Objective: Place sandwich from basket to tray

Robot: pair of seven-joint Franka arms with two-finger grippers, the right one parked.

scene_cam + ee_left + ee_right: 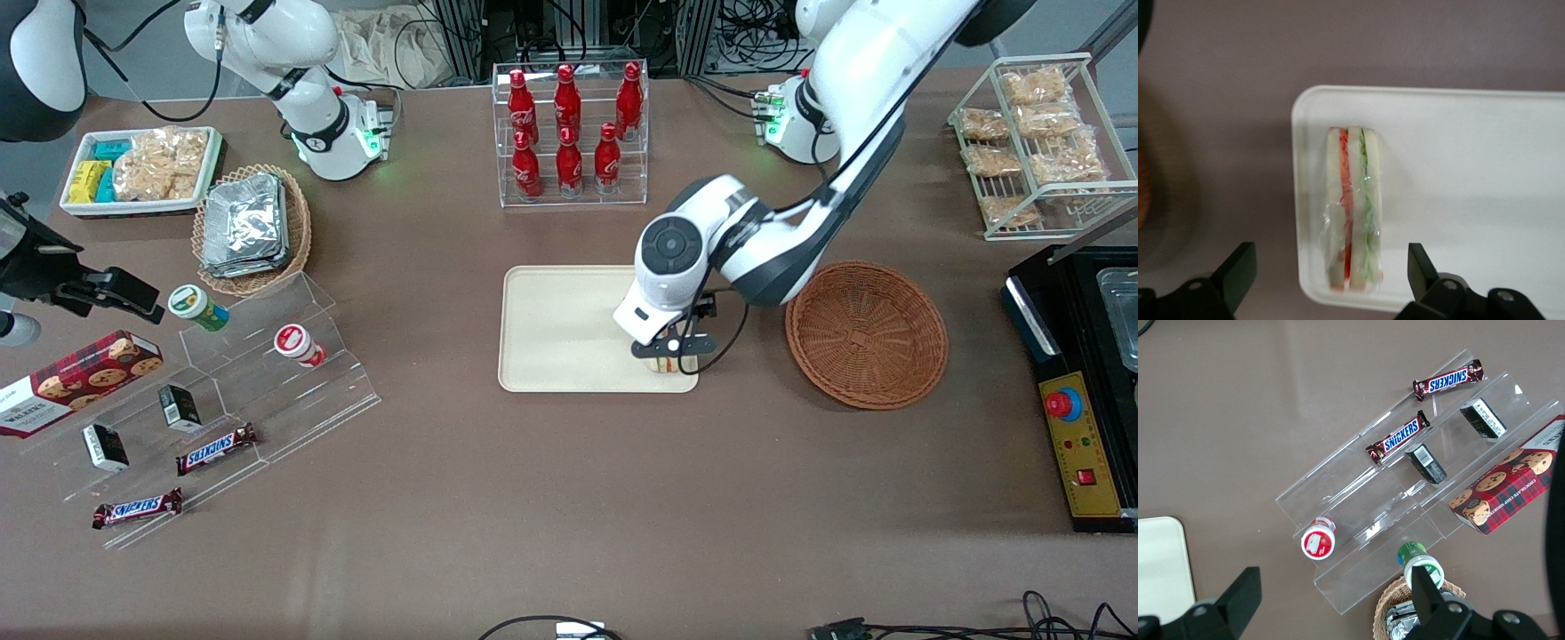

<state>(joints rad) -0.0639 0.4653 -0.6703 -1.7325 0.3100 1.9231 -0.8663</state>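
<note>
the sandwich (1353,210) stands on its edge inside the tray (1471,173), at the corner nearest the empty basket (866,333). the tool (669,354) hangs over it, spread wide, apparently touching nothing. it looks light and soft, its wrap slippery; the flat bread faces suit any hold, pressed gently.

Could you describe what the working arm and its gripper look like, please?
The working left arm has glossy white rounded shells with dark grey joint bands and a round dark cap on its wrist. A thin black cable loops beside the wrist. Its gripper is black, with two blunt matte black fingers.
</note>
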